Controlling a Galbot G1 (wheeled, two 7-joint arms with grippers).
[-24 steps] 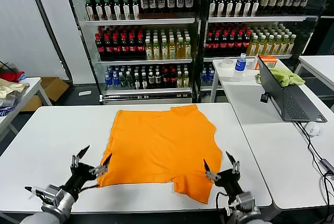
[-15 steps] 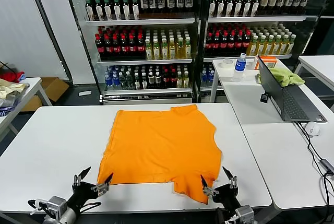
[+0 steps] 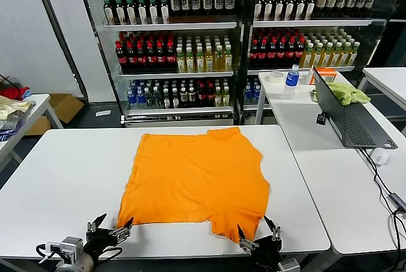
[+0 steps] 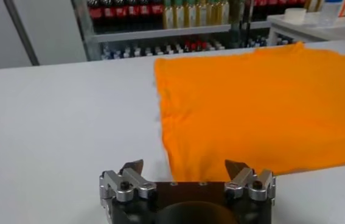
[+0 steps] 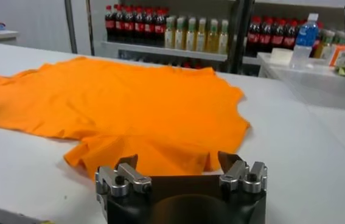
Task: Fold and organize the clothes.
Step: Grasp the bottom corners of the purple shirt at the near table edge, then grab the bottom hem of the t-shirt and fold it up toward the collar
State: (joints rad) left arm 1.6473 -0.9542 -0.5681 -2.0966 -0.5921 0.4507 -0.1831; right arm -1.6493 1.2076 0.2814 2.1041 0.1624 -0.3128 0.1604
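A: One T-shirt (image 3: 198,180), orange, lies spread flat on the bench (image 3: 63,170), its lower border close to the near edge.

B: Handling properties?

A: Judged soft, light and limp knit; it will drape and slide easily. Take hold at the two corners nearest the near edge, pinching a single layer.

B: Claw count and condition?

A: Two. Left claw (image 3: 110,229) and right claw (image 3: 257,235) both stand fully spread and hold nothing, each at the near edge just short of the fabric.

B: Other items?

A: One laptop (image 3: 346,116) and one blue bottle (image 3: 292,79) on the neighbouring benches.
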